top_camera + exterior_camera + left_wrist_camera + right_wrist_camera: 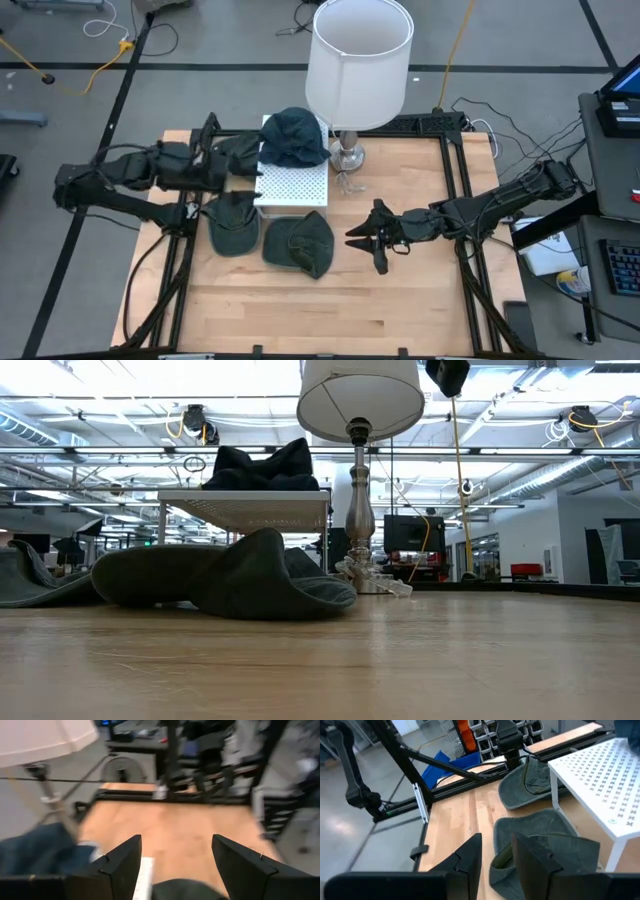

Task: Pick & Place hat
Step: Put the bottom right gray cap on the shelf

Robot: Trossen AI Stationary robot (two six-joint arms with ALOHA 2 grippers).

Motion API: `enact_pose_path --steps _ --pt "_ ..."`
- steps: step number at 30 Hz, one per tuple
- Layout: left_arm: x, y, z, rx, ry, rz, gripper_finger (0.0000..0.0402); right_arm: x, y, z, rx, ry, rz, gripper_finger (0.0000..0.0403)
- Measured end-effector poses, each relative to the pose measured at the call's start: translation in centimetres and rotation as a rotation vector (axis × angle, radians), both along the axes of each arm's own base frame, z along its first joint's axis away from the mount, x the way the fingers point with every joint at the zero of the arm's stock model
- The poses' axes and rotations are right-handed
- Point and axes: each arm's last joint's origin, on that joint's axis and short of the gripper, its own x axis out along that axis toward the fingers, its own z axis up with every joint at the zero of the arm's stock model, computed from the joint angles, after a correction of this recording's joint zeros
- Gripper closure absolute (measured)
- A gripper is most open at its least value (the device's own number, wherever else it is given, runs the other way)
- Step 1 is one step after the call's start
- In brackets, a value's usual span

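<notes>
The light wooden table [330, 300] carries a white perforated metal shelf [292, 185] near its centre, toward 12 o'clock. A dark blue fabric hat [295, 137] rests on top of the shelf. At 3 o'clock from the shelf, just beside it, stands a lamp with a white cylindrical shade and a silver metal base [358, 60].

At least two dark green fabric hats lie on the table surface. The first dark green hat [233, 222] lies at 7 o'clock from the shelf, partly under the shelf edge. The second dark green hat [300, 243] lies at 6 o'clock from the shelf, just beside the first. A further piece of dark fabric lies at 9 o'clock from the shelf, beneath the left arm; what it is cannot be told.

The left end effector [252, 178] is at the 9 o'clock edge of the shelf, well above the shelf top. Its fingers [115, 867] stand wide apart with nothing between them.

The right end effector [362, 238] sits well above the table at 3 o'clock from the second dark green hat, near it but apart. Its fingers [470, 857] stand at a narrow gap, holding nothing, and point toward that hat.
</notes>
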Motion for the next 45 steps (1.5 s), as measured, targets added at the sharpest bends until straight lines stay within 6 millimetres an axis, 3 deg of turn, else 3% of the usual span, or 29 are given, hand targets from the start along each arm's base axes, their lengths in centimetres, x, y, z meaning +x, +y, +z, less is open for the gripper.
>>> enact_pose_path --steps 10,15,32,39,45 --pt "-1.4 -2.7 0.5 -0.363 0.0 -0.148 0.0153 0.1 0.1 0.4 0.041 -0.044 -0.007 0.0303" --pt "-1.4 -3.9 -0.4 -0.407 0.11 -0.192 0.0168 0.1 0.1 0.5 0.122 -0.042 -0.032 0.0303" --pt "0.9 -9.0 -3.1 -0.434 0.374 -0.314 0.0269 -0.1 0.8 0.5 0.142 -0.046 -0.014 0.0303" --pt "2.2 -11.1 -1.9 -0.396 0.508 -0.26 0.0312 -0.3 1.3 0.5 0.11 -0.048 0.017 0.0303" --pt "3.1 -12.2 -0.4 -0.294 0.639 -0.181 0.0324 -0.6 2.2 0.5 0.081 -0.049 0.064 0.0303"
